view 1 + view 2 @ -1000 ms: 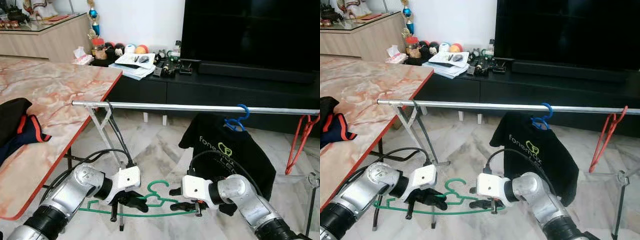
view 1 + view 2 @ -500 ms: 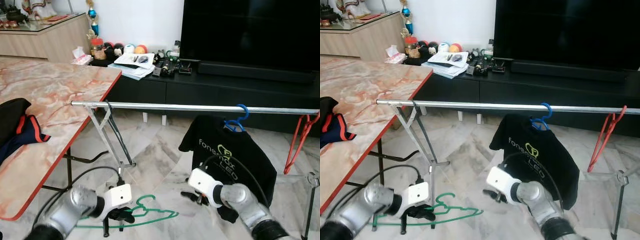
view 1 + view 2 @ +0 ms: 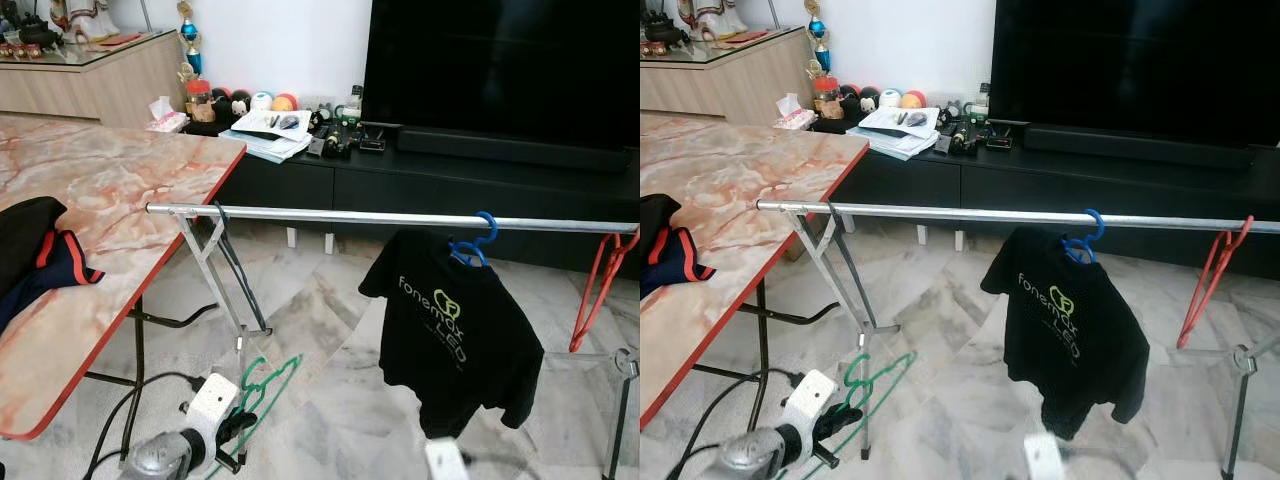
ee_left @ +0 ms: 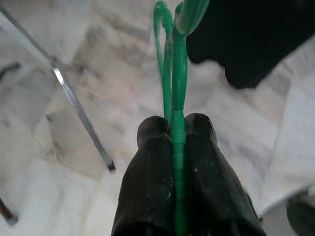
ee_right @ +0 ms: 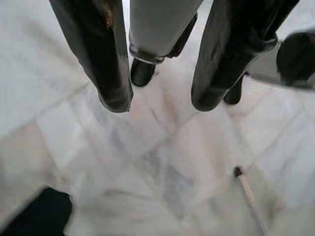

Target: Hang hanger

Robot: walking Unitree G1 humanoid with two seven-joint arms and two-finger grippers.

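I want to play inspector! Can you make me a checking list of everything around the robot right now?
Surface: marble floor; marble table at the robot's left.
Job's things: green hanger; silver rail above it.
Clutter: black T-shirt on blue hanger; red hanger; dark clothes on table.
End effectors: left end effector shut on green hanger, well above the floor; right end effector open, holding nothing.
Cables: black cable on the left arm.
Surroundings: TV, dark cabinet.
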